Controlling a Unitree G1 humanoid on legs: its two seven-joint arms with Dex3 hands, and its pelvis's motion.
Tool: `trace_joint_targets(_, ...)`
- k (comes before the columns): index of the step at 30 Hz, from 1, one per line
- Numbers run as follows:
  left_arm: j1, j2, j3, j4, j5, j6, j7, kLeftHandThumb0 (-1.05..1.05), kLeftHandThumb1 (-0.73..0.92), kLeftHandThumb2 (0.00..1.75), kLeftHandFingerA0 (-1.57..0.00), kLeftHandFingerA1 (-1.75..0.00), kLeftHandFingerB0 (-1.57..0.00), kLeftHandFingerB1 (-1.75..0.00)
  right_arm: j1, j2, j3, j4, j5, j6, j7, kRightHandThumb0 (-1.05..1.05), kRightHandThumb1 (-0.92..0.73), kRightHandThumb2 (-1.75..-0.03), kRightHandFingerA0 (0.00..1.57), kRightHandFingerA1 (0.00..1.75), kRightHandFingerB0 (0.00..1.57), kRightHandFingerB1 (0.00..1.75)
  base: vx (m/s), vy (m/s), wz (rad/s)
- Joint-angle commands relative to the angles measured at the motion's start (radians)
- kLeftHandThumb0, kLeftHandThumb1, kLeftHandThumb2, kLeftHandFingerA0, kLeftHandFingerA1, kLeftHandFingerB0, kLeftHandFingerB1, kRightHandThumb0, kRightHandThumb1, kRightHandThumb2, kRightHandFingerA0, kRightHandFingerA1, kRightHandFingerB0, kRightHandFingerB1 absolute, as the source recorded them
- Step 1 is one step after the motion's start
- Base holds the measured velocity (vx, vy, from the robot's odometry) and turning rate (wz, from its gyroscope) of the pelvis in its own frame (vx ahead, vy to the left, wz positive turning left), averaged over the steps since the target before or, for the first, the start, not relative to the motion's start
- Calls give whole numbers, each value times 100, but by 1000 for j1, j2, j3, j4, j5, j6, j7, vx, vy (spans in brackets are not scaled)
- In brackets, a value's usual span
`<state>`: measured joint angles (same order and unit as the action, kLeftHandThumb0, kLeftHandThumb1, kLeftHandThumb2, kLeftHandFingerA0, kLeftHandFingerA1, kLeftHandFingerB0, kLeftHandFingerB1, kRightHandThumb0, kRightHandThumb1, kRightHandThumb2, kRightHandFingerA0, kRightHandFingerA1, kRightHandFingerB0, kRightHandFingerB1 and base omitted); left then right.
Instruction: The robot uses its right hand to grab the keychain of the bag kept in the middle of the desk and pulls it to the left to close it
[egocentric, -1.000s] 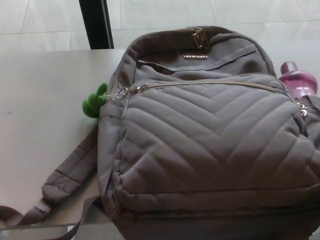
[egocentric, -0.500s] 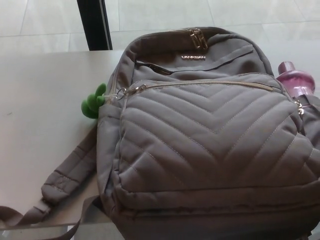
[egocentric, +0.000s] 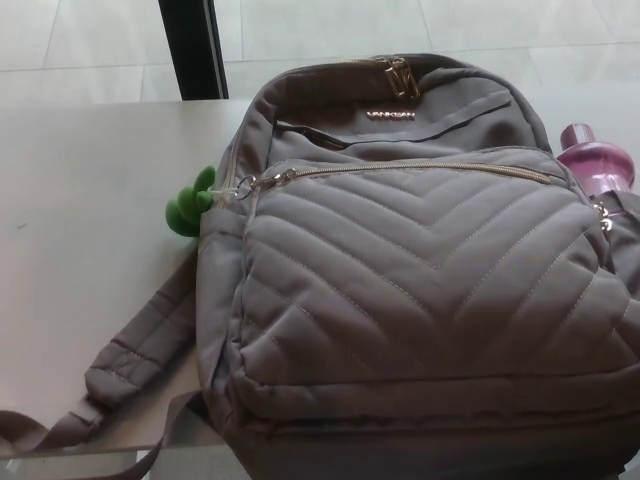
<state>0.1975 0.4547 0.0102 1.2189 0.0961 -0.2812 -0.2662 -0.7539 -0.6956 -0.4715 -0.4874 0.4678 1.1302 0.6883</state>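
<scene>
Hanging off the near edge of the tabletop (egocentric: 90, 200), the strap (egocentric: 130, 365) lies just where it lay a second ago. Nothing here has really moved; the whole view has only nudged a touch, which I put down to the head camera, not the things.

The grey quilted bag (egocentric: 420, 290) sits flat in the middle, filling most of the surface. Its front zipper (egocentric: 400, 168) shows as one thin gold line with no gap that I can make out, and the slider sits at the left end. The green keychain (egocentric: 188, 208) dangles from it by a small ring, resting against the bag's left side. Judging by that, the pocket looks already closed — the pull to the left seems finished.

Neither hand is in sight, so I cannot tell whether the fingers are apart or together; nothing grips the keychain now.

Further back are the gold pulls (egocentric: 400, 75) at the bag's top, a pink bottle (egocentric: 592, 160) tucked at its right side, and a black post (egocentric: 190, 45) beyond the tabletop.
</scene>
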Motion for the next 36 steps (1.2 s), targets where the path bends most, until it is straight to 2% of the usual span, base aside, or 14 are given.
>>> trace_joint_targets(1, 18, 8, 7, 8, 0, -27, -9, -66, 92, 91, -42, -59, -31, -49, 16, -17, -4, -16, 50, 19, -40, -69, -61, -94, 5, 42, 6, 28, 0, 0, 0)
trace_joint_targets(21, -12, -1, 9, 19, 0, -26, -19, -66, 92, 91, -42, -59, -31, -49, -24, -56, 28, -14, 116, 26, -113, -69, -61, -94, 5, 42, 6, 28, 0, 0, 0)
trace_joint_targets(32, -156, 22, 8, 18, 5, 15, -28, -66, 92, 91, -42, -59, -31, -49, -75, -81, 29, 59, 111, -47, -134, -69, -61, -94, 5, 42, 6, 28, 0, 0, 0)
trace_joint_targets(36, -216, 26, 22, 24, -7, 28, -33, -66, 92, 91, -42, -59, -31, -49, -158, -75, 83, 111, 93, -84, -150, -69, -61, -94, 5, 42, 6, 28, 0, 0, 0)
